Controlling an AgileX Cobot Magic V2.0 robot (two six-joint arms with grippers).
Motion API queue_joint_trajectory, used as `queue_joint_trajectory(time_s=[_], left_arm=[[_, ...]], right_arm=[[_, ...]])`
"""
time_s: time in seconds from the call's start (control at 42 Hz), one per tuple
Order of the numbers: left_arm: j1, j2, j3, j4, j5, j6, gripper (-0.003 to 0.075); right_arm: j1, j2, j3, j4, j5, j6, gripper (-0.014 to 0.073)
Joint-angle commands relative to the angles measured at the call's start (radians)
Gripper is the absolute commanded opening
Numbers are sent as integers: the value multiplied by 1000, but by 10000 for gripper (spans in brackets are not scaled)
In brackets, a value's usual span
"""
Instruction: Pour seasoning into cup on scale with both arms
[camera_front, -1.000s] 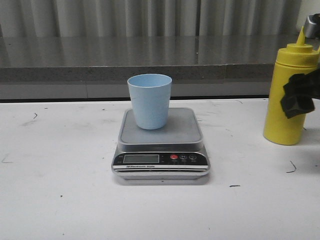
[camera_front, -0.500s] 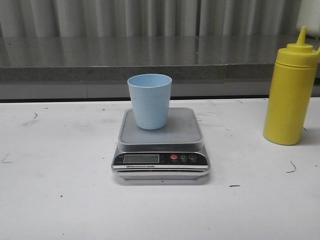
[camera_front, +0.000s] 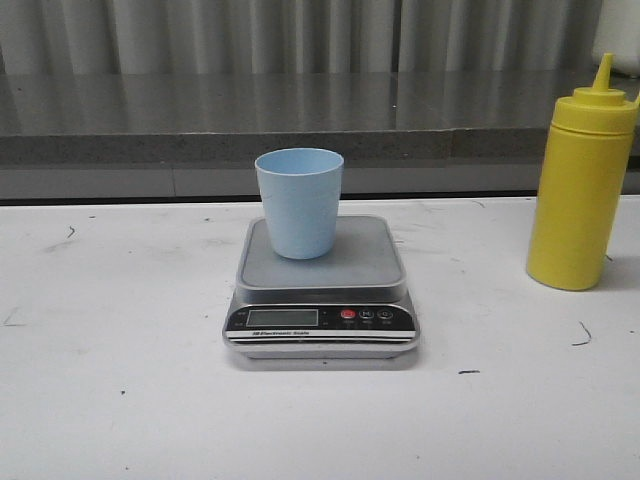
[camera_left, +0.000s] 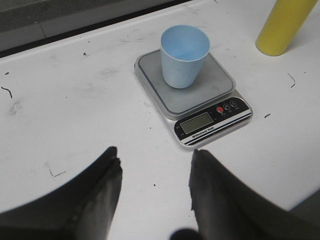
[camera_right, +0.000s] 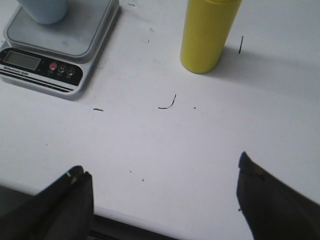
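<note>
Cup (camera_front: 299, 202) upright on the scale (camera_front: 322, 290), sitting toward the platform's 11 o'clock corner (front view), well back from the display; mouth open, inside looks empty from the left wrist view. Scale is mid-counter (camera_front: 120, 400), black front panel facing the camera, red button (camera_front: 348, 314) just right of the display (camera_front: 283, 317), two dark buttons beside it; display digits too small to read.

Seasoning bottle (camera_front: 581, 185) stands upright on the counter at roughly 3 o'clock of the scale, well apart from it, nozzle tip pointing up, cap on; nothing touching it.

Left claw (camera_left: 152, 187): spread, nothing between the fingers (camera_left: 102, 192); it hangs over bare counter at the scale's 7 o'clock in the front-view sense (scale and cup both ahead of it in the left wrist view), not touching either.

Right claw (camera_right: 162, 200): spread wide, holding nothing; over bare counter, bottle ahead of it and clear of both fingers (camera_right: 272, 197), scale corner at the far edge of that view.

Neither claw shows in the front view; counter is white with scattered dark scuff marks (camera_front: 583, 335); grey ledge and corrugated wall (camera_front: 300, 30) behind.
</note>
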Motion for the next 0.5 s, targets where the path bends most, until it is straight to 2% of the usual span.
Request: queue_joint_trajectory(time_s=[0.0,0.19,0.476], left_arm=[[1,8,-27,-11,-71,-1,313],[1,32,-27,-11,-69,-1,313],[1,43,-27,-11,-69,-1,312]], right_arm=[[1,-78,-31,9,-12,-16,605],[1,-174,-31,6,6,-15,605],[1,-183,-30,4,-11,-15,588]])
